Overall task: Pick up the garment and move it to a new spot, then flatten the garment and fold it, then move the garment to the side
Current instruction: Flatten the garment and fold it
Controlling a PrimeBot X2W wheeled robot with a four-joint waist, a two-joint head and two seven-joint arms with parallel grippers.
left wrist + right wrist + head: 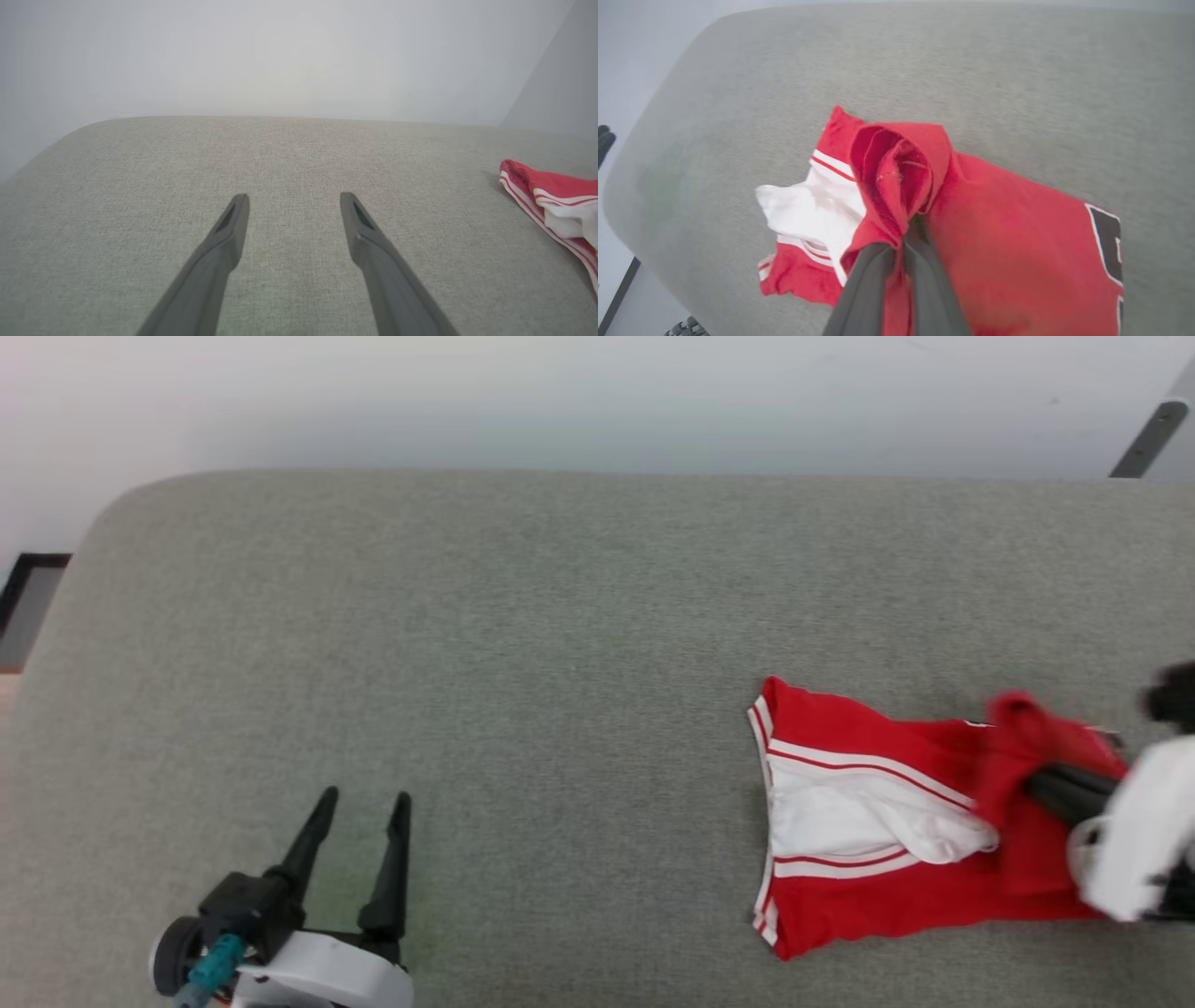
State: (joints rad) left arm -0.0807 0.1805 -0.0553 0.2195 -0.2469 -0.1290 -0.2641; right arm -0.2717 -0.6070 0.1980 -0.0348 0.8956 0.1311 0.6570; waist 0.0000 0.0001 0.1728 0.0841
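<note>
Fingers of the right gripper were pinched together on a bunched red fold of the garment. They raised that fold into a peak while the rest lay on the bench, probably a grip for folding that end over the rest. The garment lay partly folded toward the bench's right end, its white sleeve spilling out. Over the bench's left front, the left gripper hovered with fingers spread wide and empty, seemingly parked clear of the work.
</note>
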